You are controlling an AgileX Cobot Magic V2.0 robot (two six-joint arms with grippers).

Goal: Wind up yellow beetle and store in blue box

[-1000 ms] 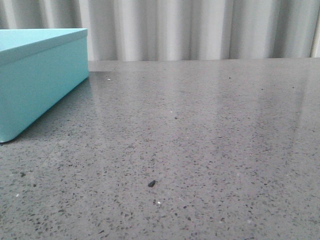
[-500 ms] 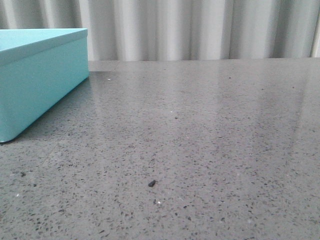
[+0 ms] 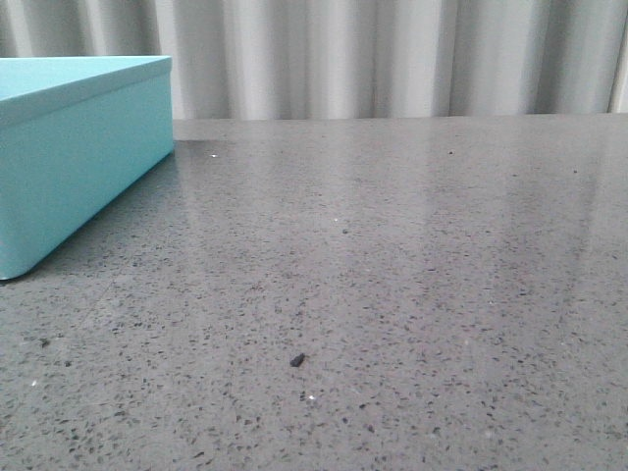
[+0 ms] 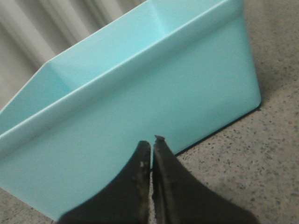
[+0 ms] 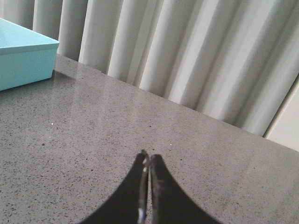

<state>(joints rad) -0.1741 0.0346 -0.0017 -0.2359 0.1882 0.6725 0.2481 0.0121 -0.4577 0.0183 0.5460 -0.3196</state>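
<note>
The blue box point(image 3: 69, 157) stands at the table's left in the front view, its top edge just visible. In the left wrist view the blue box point(image 4: 140, 102) fills most of the frame, open-topped with its hollow inside showing. My left gripper point(image 4: 152, 142) is shut, empty, close in front of the box's side wall. My right gripper point(image 5: 148, 157) is shut and empty over bare table, with the blue box point(image 5: 23, 58) far off to one side. The yellow beetle is out of view in all frames. Neither gripper appears in the front view.
The grey speckled table point(image 3: 392, 275) runs back to a pale pleated curtain point(image 3: 392, 54). A small dark speck point(image 3: 297, 360) lies on the table near the front. The curtain point(image 5: 187, 56) also backs the right wrist view.
</note>
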